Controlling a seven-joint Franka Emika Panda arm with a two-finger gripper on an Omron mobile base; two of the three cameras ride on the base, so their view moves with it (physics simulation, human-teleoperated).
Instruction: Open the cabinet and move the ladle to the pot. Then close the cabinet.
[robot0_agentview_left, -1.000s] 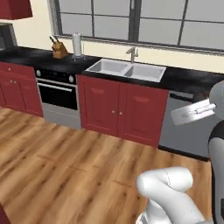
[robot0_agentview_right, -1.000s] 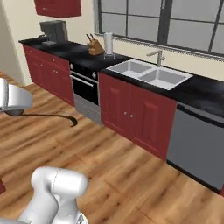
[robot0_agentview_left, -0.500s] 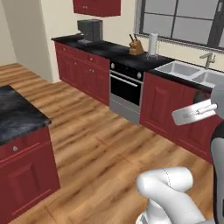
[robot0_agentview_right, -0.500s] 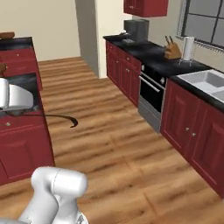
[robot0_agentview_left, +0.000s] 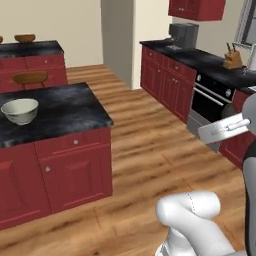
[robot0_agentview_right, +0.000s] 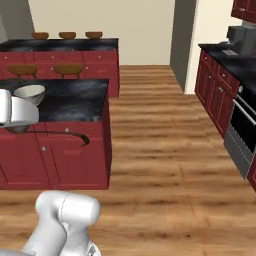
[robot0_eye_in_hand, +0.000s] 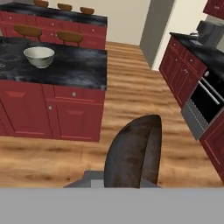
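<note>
island counter (robot0_agentview_left: 65, 112): we see mottled black
island cabinets (robot0_agentview_left: 75, 172): we see dark red
bowl (robot0_agentview_left: 20, 110): we see pale cream
floor (robot0_agentview_right: 165, 150): we see warm brown wood planks
cabinet (robot0_agentview_left: 196, 8): we see dark red

Arm (robot0_agentview_left: 192, 217): glossy white rounded shells, smooth, fat elbow-like segment w/ soft grey shading. Dark grey joint band on the upper link at the right edge of left base view. Flat pale grey hand piece (robot0_agentview_left: 223, 129) w/ small dark marks. Right base view: white cylinder link (robot0_agentview_right: 19, 110), thin dark ladle (robot0_agentview_right: 75, 135) curving below it.
</note>
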